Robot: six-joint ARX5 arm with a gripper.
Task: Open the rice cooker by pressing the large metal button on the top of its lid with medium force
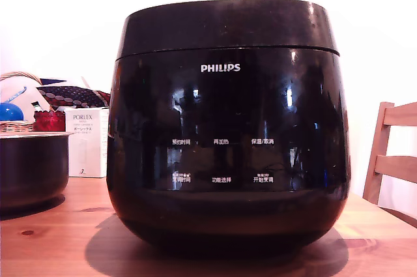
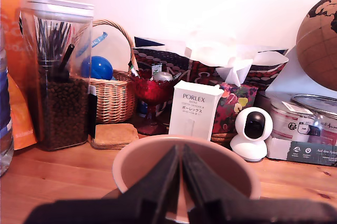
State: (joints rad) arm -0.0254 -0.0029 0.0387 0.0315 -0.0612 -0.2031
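We note: rice cooker (image 1: 228, 160) glossy black, mirror-smooth | lid (image 1: 228, 26) duller black | table (image 1: 58, 238) bare wood grain | basket (image 2: 111, 95) woven wicker

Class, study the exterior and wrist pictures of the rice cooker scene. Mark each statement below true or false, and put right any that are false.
1. The lid of the rice cooker is raised. False: it sits shut on the body.
2. The gripper has its fingers pressed together. True.
3. The PORLEX box is to the exterior view's right of the cooker. False: it is to the left.
4. A wooden chair shows at the exterior view's right edge. True.
5. In the wrist view, the white camera stands on the wooden table. True.
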